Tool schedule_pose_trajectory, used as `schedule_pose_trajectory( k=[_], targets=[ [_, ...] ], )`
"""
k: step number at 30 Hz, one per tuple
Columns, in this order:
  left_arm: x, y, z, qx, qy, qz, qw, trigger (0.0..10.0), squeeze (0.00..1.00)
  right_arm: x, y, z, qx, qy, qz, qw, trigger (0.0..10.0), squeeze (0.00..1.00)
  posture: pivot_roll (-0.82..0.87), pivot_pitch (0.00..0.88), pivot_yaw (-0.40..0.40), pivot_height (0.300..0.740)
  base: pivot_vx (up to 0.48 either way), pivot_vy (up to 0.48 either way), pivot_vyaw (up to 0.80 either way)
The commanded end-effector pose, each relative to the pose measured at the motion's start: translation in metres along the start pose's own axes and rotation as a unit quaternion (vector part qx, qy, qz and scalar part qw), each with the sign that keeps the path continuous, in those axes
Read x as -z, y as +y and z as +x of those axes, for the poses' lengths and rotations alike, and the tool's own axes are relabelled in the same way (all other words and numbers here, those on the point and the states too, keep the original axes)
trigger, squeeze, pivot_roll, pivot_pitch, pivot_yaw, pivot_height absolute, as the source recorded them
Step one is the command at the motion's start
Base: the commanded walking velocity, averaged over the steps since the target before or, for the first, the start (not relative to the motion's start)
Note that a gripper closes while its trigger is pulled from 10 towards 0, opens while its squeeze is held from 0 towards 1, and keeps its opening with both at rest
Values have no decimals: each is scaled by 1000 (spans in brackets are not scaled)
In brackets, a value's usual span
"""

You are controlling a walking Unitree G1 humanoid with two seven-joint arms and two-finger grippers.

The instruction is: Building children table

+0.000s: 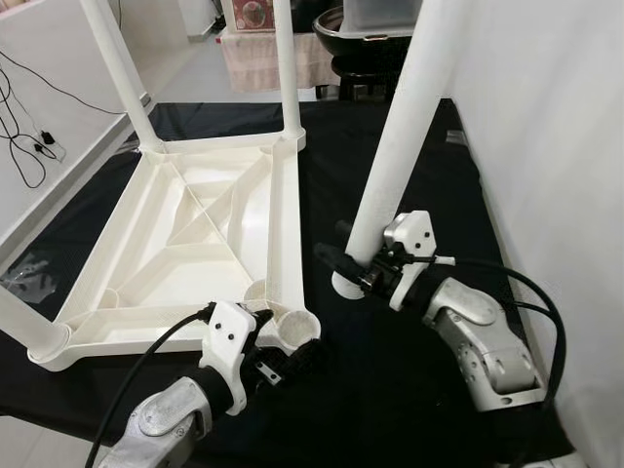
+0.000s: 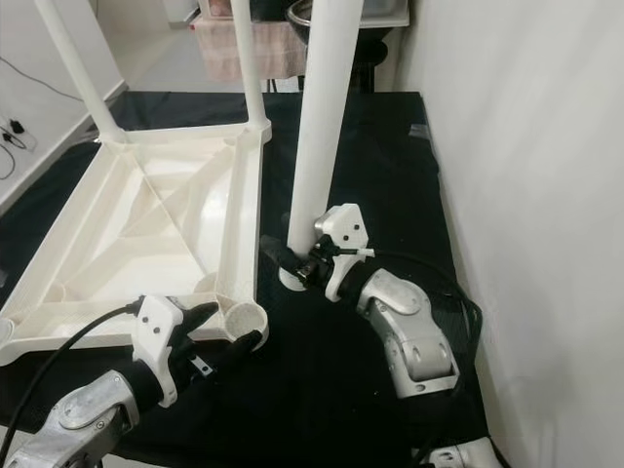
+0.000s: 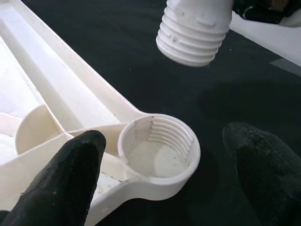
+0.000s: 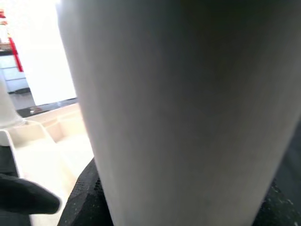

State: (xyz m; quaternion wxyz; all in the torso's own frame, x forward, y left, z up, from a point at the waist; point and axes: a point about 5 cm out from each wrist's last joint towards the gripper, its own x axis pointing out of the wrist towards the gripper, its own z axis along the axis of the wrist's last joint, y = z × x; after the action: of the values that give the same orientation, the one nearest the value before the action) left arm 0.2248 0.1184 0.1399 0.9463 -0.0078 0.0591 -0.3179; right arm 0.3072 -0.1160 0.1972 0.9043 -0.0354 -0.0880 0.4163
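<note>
A white plastic table top (image 1: 210, 229) lies upside down on a black cloth. Legs stand in its far-left (image 1: 122, 73), far-right (image 1: 286, 68) and near-left (image 1: 21, 327) corners. The near-right threaded socket (image 3: 157, 150) has nothing in it. My left gripper (image 3: 167, 141) is open, one finger on each side of that socket. My right gripper (image 1: 356, 268) is shut on a loose white leg (image 1: 400, 146) that stands slightly tilted. The leg's threaded end (image 3: 193, 33) hangs just above the cloth, a short way right of the socket.
A white wall (image 1: 565, 146) runs close along the right side. A dark bowl (image 1: 361, 34) and a pink cloth stand at the back. Black cables (image 1: 29, 146) hang against the wall to the left. The black cloth (image 1: 390, 400) stretches bare in front of me.
</note>
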Motion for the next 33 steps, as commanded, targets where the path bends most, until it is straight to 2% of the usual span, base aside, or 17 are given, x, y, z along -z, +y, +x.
schedule_pose_trajectory(
  k=[1,7,11,16,21,30,33],
  targets=[
    [3,3,-2,-11,4,-1,1000,10000,0,-1,5,1,-11,-2,3,1000,10000,0,-112,161,24,740,0,0,0],
    [3,4,-2,-12,4,-1,1000,10000,0,-1,5,1,-12,-3,3,1000,10000,0,-111,162,23,740,0,0,0],
    [3,4,-1,-13,5,5,1000,10000,0,-2,4,2,-12,-4,2,1000,10000,0,-106,163,22,740,0,480,0],
    [2,4,0,-13,4,10,1000,10000,0,-3,3,3,-12,-9,3,1000,10000,0,-106,163,22,740,0,0,0],
    [0,-1,1,13,7,16,1000,10000,0,-6,2,4,-12,-14,5,1000,10000,0,-105,168,19,740,0,0,0],
    [1,0,1,10,9,9,1000,10000,0,-6,2,5,-11,-13,4,1000,10000,0,-103,169,18,740,0,0,0],
    [0,1,1,8,8,12,1000,10000,0,-6,2,5,-11,-13,4,1000,10000,0,-101,168,17,740,0,360,0]
  ],
)
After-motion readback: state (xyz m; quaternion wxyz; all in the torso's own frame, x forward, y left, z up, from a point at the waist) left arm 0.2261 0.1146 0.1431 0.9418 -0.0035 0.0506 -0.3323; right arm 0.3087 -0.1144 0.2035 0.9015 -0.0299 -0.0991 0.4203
